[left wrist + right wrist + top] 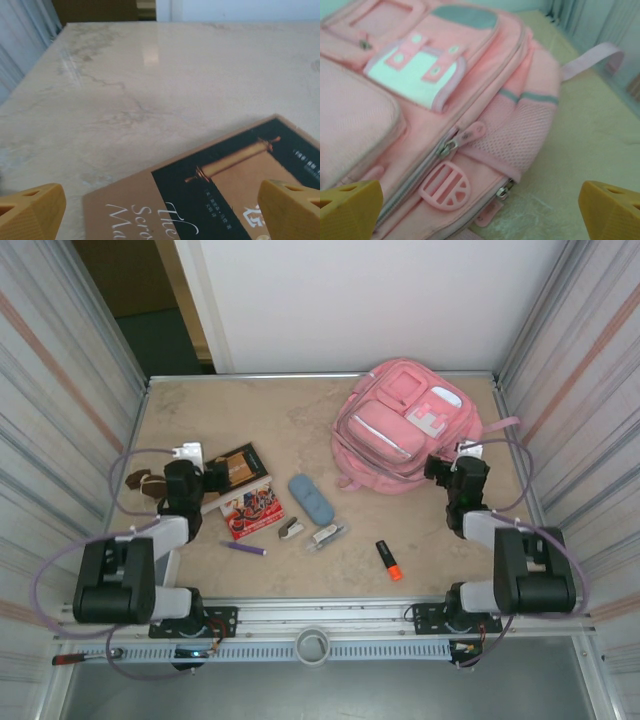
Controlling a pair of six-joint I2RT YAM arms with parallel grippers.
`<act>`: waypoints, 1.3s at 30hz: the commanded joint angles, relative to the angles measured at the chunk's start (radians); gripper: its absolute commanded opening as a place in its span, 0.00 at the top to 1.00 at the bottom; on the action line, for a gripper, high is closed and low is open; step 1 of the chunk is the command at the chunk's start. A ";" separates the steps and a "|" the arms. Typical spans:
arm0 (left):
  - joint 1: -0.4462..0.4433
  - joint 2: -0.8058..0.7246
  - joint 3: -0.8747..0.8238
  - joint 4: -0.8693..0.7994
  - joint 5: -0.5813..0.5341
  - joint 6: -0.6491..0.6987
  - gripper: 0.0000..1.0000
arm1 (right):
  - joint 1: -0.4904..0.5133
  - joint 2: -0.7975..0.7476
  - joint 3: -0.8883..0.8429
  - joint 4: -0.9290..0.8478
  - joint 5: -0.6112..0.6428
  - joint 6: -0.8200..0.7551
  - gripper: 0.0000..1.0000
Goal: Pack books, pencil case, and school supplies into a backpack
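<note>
Surface: pale marbled desk (200, 410) between ribbed metal walls, with things spread across it.
Bag: the big pink backpack (400, 425) lies front-up at the far right, a strap (500, 425) trailing toward the wall. It has a white patch and several pockets. Its zips look closed, with two zip pulls (465, 137) together on the side.
Right arm: the right pincer (447, 468) is spread wide and empty, at the backpack's near edge and facing those pulls.
Left arm: the left pincer (160, 215) is spread wide and empty, low over the dark book (238, 465).
Books: the red-and-white book (255, 510) lies just nearer than the dark one. From above I cannot quite tell whether they overlap.
Small things: the pencil case (311, 499), stapler (291, 529), clip (326, 535), purple pen (244, 548) and highlighter (388, 560) lie mid-desk, all outside the bag.
Risk at the zip: the pulls are small and floppy, so a finger may close beside one. The soft bag would likely drag along the desk rather than open unless it is held.
Risk at the book: it is thick but lies flat, so the fingers may skid on the cover and shove it into its neighbour.
</note>
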 commanded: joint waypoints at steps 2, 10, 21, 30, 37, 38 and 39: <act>0.005 -0.160 0.054 -0.224 0.025 -0.094 0.01 | -0.016 -0.150 0.085 -0.333 0.092 0.158 0.01; -0.067 -0.253 0.140 -0.434 0.147 -0.425 0.01 | -0.037 0.055 0.462 -0.810 -0.223 0.308 0.01; -0.570 -0.040 0.408 -0.669 0.083 -0.480 0.01 | -0.275 0.357 0.637 -0.813 -0.461 0.418 0.12; -0.779 0.269 0.680 -0.745 0.084 -0.522 0.01 | -0.293 0.540 0.717 -0.730 -0.660 0.502 0.57; -0.798 0.521 0.897 -0.796 0.189 -0.599 0.01 | -0.293 0.474 0.637 -0.638 -0.672 0.573 0.88; -0.798 0.553 0.923 -0.795 0.202 -0.610 0.01 | -0.292 0.460 0.614 -0.603 -0.689 0.595 0.90; -0.798 0.581 0.949 -0.797 0.211 -0.616 0.01 | -0.291 0.447 0.594 -0.578 -0.699 0.617 0.92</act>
